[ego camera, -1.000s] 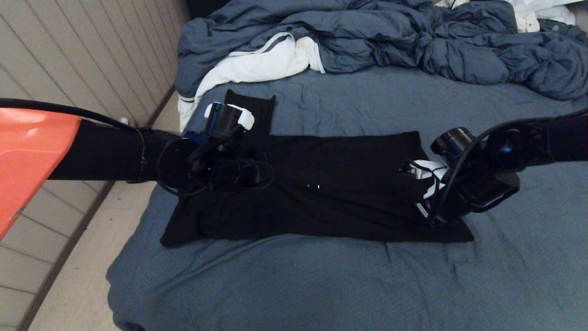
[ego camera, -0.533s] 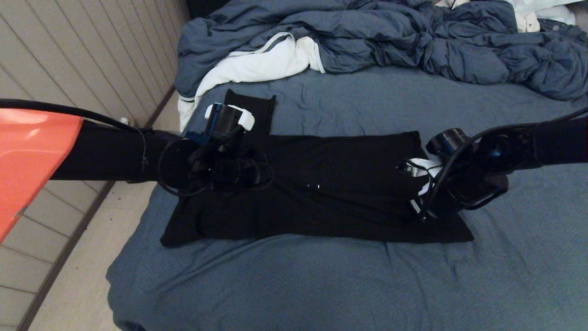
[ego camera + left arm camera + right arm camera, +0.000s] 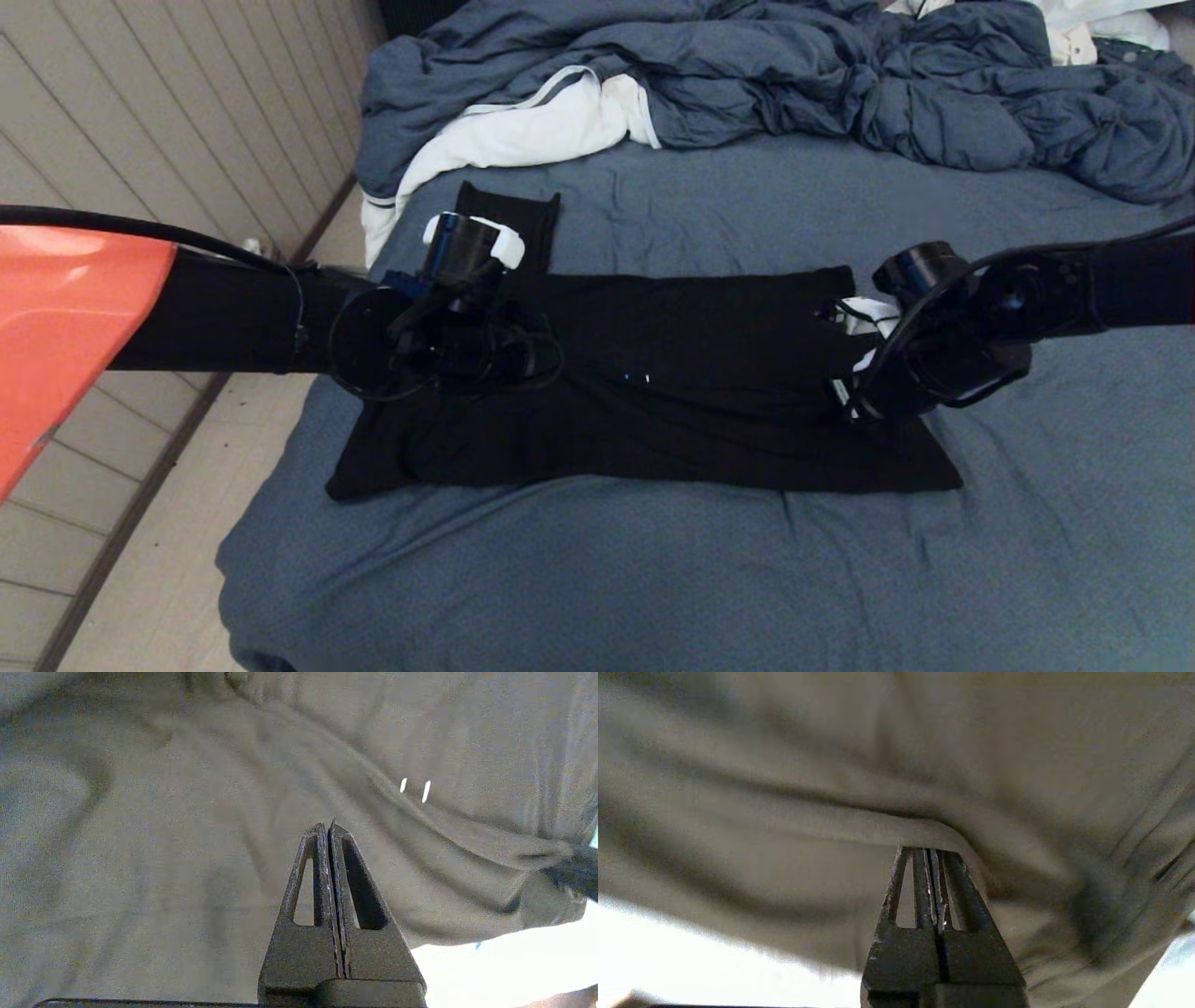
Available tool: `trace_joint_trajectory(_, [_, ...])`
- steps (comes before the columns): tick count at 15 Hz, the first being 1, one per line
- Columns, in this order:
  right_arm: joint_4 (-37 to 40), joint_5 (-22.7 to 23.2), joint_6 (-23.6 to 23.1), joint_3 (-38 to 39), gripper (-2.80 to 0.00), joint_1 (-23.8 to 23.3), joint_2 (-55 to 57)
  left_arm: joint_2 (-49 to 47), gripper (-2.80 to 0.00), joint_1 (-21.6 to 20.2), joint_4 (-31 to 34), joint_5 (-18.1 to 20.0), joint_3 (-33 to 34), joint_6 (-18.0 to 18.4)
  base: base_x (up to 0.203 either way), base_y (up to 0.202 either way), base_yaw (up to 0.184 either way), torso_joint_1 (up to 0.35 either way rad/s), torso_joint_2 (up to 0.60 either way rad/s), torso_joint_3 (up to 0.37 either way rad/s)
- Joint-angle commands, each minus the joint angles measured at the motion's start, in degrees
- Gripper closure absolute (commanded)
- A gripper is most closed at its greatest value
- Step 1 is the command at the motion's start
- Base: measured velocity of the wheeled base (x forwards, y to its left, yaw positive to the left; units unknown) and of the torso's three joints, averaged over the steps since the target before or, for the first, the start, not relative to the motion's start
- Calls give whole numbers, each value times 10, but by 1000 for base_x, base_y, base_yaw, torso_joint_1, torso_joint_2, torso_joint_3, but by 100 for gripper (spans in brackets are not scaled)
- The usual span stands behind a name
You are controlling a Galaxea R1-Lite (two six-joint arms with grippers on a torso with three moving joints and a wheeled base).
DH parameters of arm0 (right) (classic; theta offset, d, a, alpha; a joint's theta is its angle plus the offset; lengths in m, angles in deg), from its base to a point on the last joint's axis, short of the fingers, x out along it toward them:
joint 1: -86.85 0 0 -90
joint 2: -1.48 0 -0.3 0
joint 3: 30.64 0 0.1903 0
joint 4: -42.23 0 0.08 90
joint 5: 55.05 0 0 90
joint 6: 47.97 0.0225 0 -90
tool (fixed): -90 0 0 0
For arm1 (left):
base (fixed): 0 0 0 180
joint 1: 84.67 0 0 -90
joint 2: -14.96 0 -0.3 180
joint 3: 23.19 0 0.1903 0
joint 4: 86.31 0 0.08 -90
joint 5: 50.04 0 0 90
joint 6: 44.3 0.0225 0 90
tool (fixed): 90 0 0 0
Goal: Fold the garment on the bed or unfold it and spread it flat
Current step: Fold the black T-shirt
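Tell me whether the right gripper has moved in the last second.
Yes. In the head view the right gripper has shifted up the picture, toward the crumpled duvet, over the garment, whose near hem has stayed put. Its jaws are shut.

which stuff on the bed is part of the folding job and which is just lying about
Job: black garment, bed, left gripper, right gripper.
Lying about: white cloth, blue-grey duvet.

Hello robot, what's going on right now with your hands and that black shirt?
Left hand shut, empty, over shirt's left end. Right hand shut, at a fold on its right end. Black shirt lies folded into a long band on the bed. Nothing in the way.
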Motion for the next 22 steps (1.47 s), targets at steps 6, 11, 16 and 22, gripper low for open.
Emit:
trace_joint_trajectory(6, [-183, -89, 105, -2, 0, 3, 40, 6, 0, 0, -3, -1, 2, -3, 0, 0, 0, 0, 0, 0])
trace_joint_trajectory(11, [-269, -118, 148, 7, 0, 4, 27, 8, 0, 0, -3, -3, 1, -3, 0, 0, 0, 0, 0, 0])
trace_joint_trajectory(16, [-284, -119, 147, 6, 0, -2, 20, 8, 0, 0, -2, -3, -2, -2, 0, 0, 0, 0, 0, 0])
trace_joint_trajectory(22, [-253, -111, 144, -25, 0, -41, -12, 88, 0, -29, 4, 2, -5, 5, 0, 0, 0, 0, 0, 0])
